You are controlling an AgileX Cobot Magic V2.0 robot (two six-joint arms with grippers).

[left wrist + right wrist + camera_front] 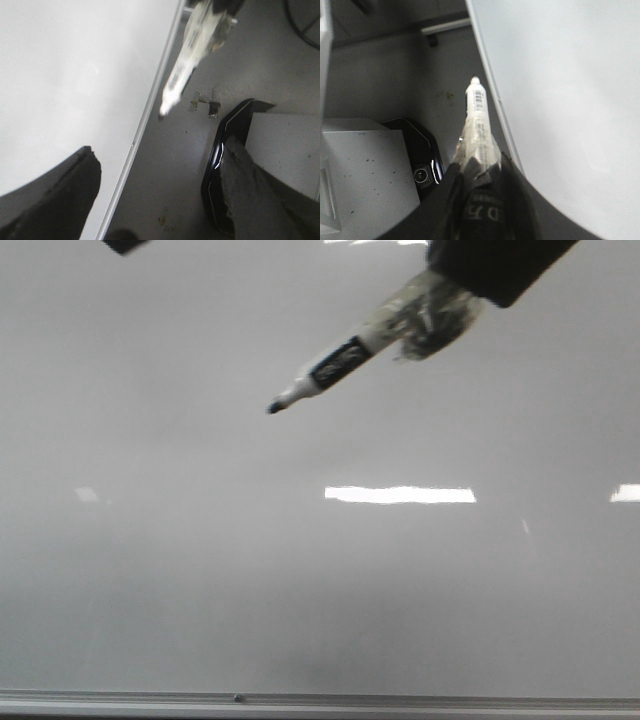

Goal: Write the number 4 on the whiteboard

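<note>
The whiteboard (200, 570) fills the front view, glossy and pale, with its grey rail (320, 702) along the bottom edge, and no mark shows on it: the number 4 is not yet drawn, only bright reflections of the ceiling lights.

The right gripper (455, 285) comes in at the board's upper right and is clamped on a marker (335, 368), whose rear end is wrapped in clear tape where the fingers take it. In the right wrist view the same marker (477, 125) juts straight out from between the closed fingers. Its long axis slants from the gripper down and to the left across the board, and its dark tip (274, 407) sits above the board's middle, a little left of centre. Whether the tip touches the surface I cannot tell; in the left wrist view the marker (187, 65) hangs just beside the board's edge rail, which suggests a small gap.

The left gripper (160, 200) stands wide open and holds nothing; only a dark corner of that arm shows at the board's upper left in the front view.

So the right arm is the one in place, and I judge the coming move to be drawing the marker back up toward the board's upper right corner.
</note>
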